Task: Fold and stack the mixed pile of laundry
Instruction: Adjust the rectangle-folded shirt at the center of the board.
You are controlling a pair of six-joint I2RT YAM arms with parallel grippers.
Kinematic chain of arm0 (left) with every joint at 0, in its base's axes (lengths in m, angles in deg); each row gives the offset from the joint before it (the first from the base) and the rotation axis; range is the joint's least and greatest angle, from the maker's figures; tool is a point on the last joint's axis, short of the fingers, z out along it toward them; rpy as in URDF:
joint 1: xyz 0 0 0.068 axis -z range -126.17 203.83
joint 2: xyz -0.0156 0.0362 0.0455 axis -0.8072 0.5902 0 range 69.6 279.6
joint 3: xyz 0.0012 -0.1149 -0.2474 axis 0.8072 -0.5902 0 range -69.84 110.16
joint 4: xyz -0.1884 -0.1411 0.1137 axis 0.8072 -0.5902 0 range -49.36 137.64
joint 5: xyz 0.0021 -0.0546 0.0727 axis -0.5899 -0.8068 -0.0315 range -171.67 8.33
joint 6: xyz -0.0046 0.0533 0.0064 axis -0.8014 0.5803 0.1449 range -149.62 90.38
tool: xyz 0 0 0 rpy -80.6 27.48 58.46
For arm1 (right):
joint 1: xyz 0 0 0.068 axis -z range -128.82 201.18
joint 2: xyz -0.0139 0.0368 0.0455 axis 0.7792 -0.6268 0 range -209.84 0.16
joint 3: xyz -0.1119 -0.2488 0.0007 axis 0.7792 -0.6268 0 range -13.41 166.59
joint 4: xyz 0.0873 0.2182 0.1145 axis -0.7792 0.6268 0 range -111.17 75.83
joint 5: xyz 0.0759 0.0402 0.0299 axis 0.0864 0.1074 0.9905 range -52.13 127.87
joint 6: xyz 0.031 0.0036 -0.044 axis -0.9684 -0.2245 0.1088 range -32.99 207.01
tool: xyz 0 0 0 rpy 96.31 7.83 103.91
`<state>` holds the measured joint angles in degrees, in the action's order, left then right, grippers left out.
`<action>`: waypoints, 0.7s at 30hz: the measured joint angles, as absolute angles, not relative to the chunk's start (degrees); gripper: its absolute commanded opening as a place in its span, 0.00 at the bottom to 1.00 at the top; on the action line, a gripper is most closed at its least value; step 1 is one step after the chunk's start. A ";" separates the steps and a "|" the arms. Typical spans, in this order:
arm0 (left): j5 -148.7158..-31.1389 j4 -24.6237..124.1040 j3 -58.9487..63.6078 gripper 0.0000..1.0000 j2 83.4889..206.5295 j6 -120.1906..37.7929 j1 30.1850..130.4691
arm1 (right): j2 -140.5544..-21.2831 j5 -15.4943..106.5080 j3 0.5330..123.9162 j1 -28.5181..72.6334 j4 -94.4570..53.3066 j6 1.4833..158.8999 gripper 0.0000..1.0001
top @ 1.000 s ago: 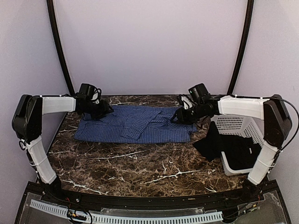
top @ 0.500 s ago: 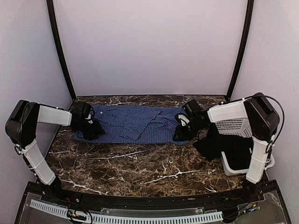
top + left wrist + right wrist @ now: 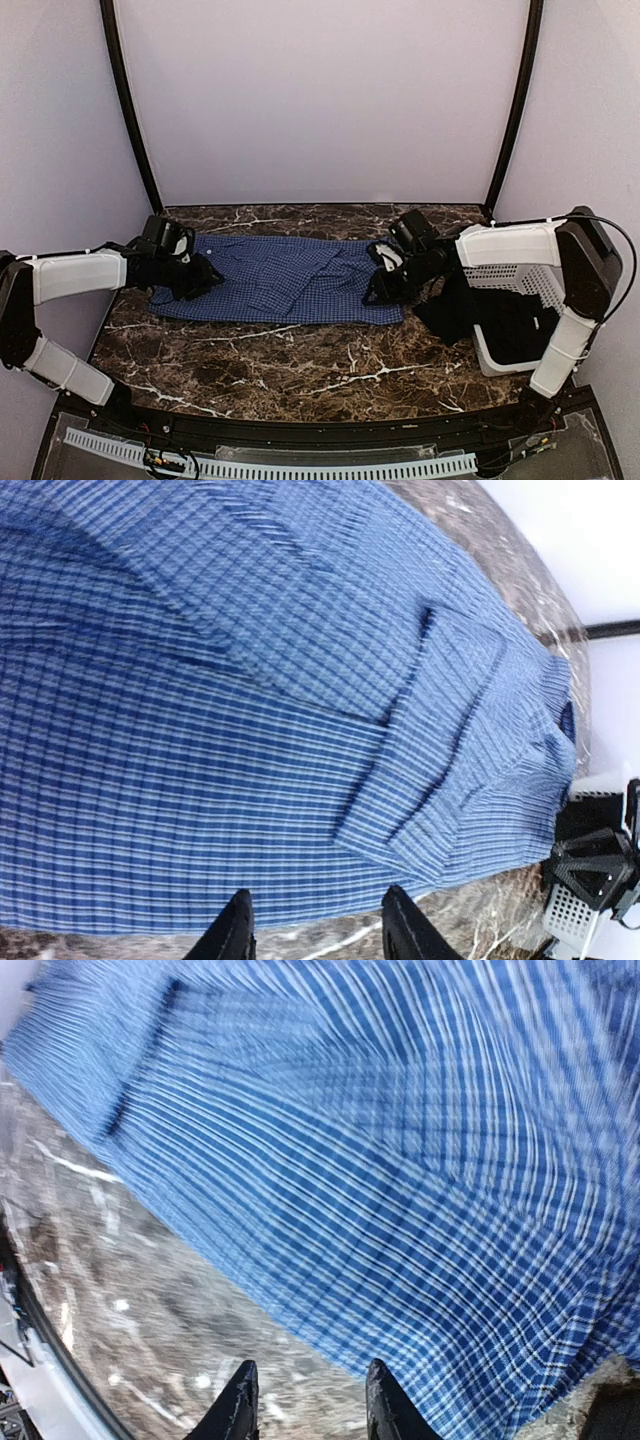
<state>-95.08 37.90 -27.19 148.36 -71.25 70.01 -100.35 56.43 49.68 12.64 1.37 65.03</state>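
- The left gripper (image 3: 192, 276) sits low at the left end of the shirt (image 3: 285, 280). In the wrist view its fingers (image 3: 236, 935) stand apart, with marble showing between them at the near hem.
- The blue-and-white checked shirt lies spread flat across the far half of the table (image 3: 300, 365), its long side running left to right. A folded flap overlaps near its middle.
- The right gripper (image 3: 378, 290) is low at the shirt's right end. Its fingers (image 3: 240, 1400) are also spread, with marble between them and cloth just past the tips. This view is blurred.
- The black garment (image 3: 455, 305) spills out of the basket onto the table, just beside the shirt.
- The white basket (image 3: 510, 265) stands at the table's right edge.
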 measured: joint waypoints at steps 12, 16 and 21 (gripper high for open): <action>-99.42 48.89 -27.40 0.42 155.27 -80.93 82.36 | -100.59 60.87 58.84 9.91 -2.91 61.84 0.33; -99.51 52.39 -28.74 0.42 158.20 -84.27 82.95 | -102.45 60.54 58.84 9.86 -2.95 61.75 0.33; -99.49 56.08 -28.78 0.42 161.57 -87.33 82.95 | -104.02 59.01 58.31 9.86 -2.91 62.08 0.33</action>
<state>-99.49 56.08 -28.78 161.57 -87.33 82.95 -104.02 59.01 58.31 9.86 -2.91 62.08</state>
